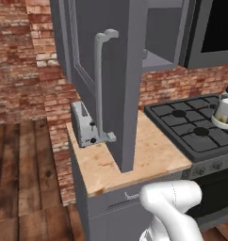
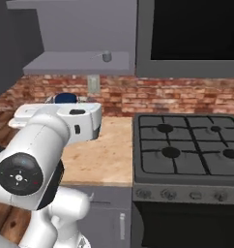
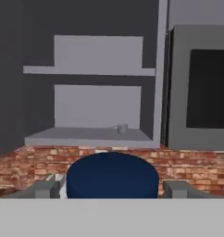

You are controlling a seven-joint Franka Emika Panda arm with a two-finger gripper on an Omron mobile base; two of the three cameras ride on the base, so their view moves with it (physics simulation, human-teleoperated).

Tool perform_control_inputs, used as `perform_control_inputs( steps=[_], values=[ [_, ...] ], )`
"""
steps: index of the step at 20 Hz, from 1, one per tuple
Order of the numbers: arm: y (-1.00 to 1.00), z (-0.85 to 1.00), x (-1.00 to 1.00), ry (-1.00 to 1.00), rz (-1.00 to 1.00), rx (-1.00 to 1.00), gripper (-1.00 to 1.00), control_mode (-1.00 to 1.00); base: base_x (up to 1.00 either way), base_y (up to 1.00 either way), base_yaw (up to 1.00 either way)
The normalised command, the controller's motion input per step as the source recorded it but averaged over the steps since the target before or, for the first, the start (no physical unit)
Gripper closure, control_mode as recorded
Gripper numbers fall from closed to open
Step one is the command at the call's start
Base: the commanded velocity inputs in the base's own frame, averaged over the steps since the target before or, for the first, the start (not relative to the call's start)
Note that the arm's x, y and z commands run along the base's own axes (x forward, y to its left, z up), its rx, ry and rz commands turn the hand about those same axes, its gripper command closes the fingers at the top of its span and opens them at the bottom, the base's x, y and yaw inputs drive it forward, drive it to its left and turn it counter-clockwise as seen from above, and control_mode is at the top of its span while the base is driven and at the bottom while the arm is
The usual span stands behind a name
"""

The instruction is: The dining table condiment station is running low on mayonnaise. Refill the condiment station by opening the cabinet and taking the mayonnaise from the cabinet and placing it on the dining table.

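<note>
The mayonnaise [image 3: 112,176] sits between the spread fingers of the pincer [image 3: 112,189], seemingly gripped, out of the cabinet [image 1: 127,70] and above the bench [image 2: 97,155]; the door [image 1: 83,56] stands open. Left, by this reckoning: carrying it to the dining table.

mayonnaise [image 3: 112,175] between the gripper [image 3: 112,189] fingers, before the open cabinet [image 3: 90,137] | small cup [image 3: 122,128] on cabinet's lower shelf | toaster [image 1: 84,124] on counter [image 1: 149,155], behind cabinet door [image 1: 127,84] | stove [image 2: 186,147] right of counter | kettle [image 1: 225,110] beside stove
</note>
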Motion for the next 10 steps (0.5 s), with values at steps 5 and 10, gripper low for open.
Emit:
perform_control_inputs(
  steps=[5,10],
  values=[
    [0.0,0.0,0.0,0.0,0.0,0.0,1.0,1.0,-0.56,-0.01,-0.68],
    [0.0,0.0,0.0,0.0,0.0,0.0,1.0,1.0,-0.46,-0.18,-0.69]
  ],
)
